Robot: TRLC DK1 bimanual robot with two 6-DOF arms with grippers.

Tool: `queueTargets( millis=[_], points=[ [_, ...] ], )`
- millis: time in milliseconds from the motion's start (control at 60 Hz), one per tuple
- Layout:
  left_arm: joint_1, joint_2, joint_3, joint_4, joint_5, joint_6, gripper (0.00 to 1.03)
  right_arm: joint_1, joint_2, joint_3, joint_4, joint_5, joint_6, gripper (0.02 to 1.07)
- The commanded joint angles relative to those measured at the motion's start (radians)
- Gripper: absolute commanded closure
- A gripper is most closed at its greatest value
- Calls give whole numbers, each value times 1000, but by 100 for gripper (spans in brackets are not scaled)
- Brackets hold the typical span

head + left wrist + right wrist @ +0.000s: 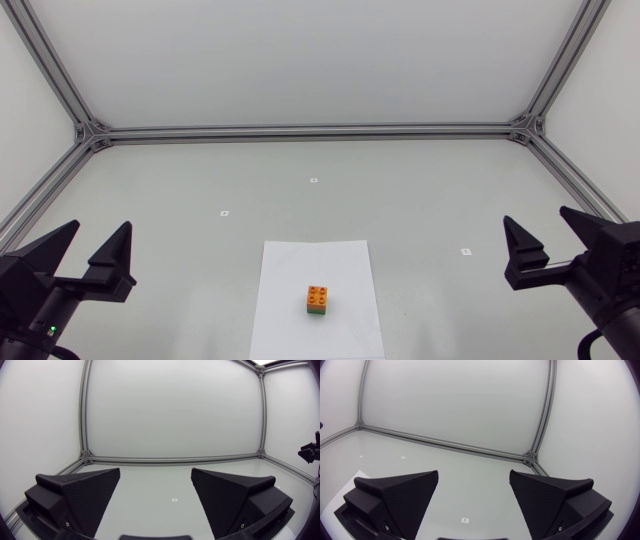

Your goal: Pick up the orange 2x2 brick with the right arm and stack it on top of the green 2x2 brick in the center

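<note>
In the head view the orange 2x2 brick (318,296) sits on top of the green 2x2 brick (317,311), of which only a thin edge shows beneath it. The stack stands on a white paper sheet (290,270) at the table's front centre. My left gripper (88,252) is at the left edge, open and empty, far from the stack. My right gripper (548,239) is at the right edge, open and empty too. Neither brick appears in the wrist views; the left gripper (156,482) and right gripper (474,485) each show wide-apart fingers over bare table.
Grey aluminium frame rails (310,131) run along the table's back and sides. Small white markers (224,212) (465,251) lie on the surface. My right arm's tip (309,452) shows far off in the left wrist view.
</note>
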Motion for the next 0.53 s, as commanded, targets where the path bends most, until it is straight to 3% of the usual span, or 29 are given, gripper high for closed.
queueTargets(
  millis=[0,217,517],
  points=[
    [-8,-3,-41,-11,3,5,4,17,-46,-52,34,16,73,6],
    [-8,-3,-41,-11,3,5,4,51,-155,-142,100,53,177,6],
    [-8,-3,-41,-11,3,5,4,51,-156,-142,101,53,178,6]
  ],
)
